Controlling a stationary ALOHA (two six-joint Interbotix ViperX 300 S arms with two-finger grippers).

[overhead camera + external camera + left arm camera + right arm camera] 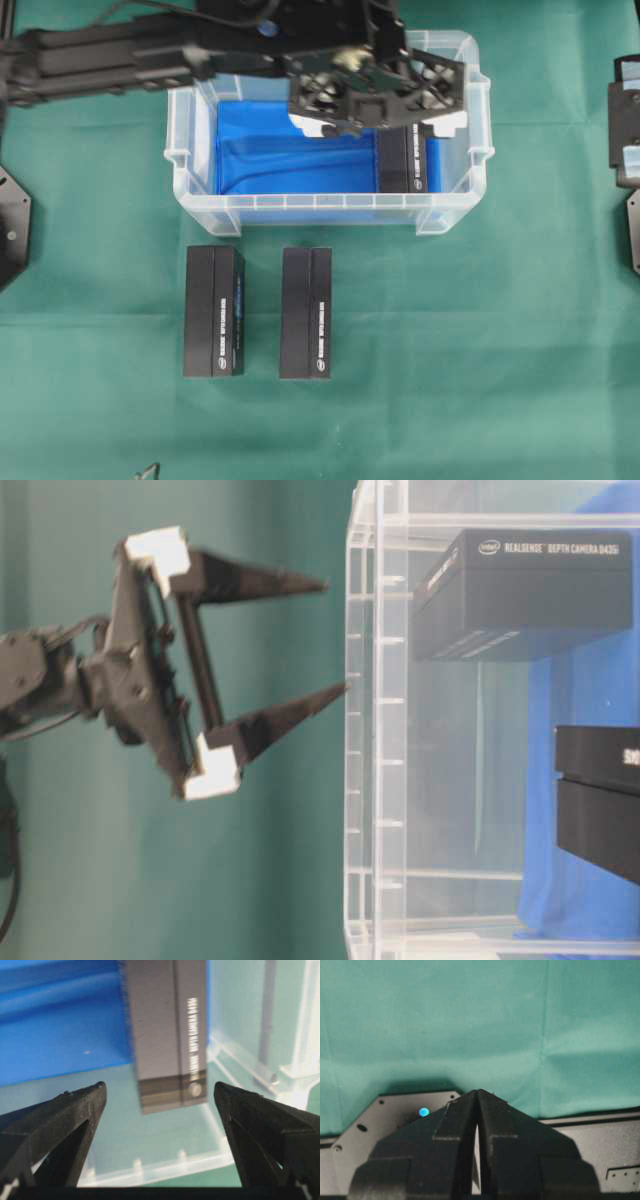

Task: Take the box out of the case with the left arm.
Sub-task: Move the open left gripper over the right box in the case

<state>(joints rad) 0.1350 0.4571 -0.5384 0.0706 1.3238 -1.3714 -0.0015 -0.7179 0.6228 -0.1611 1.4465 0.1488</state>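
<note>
The case is a clear tub with a blue cloth on its floor. One black box lies inside it at the right end. My left gripper hangs open above that end. In the left wrist view the box lies ahead between the two spread fingertips, untouched, with the left gripper holding nothing. From table level the left gripper hangs above the case rim, jaws wide, with the box below. The right gripper is shut and holds nothing.
Two more black boxes lie side by side on the green cloth in front of the case. The right arm rests at the right edge, over its grey base plate. A further black box shows through the clear wall.
</note>
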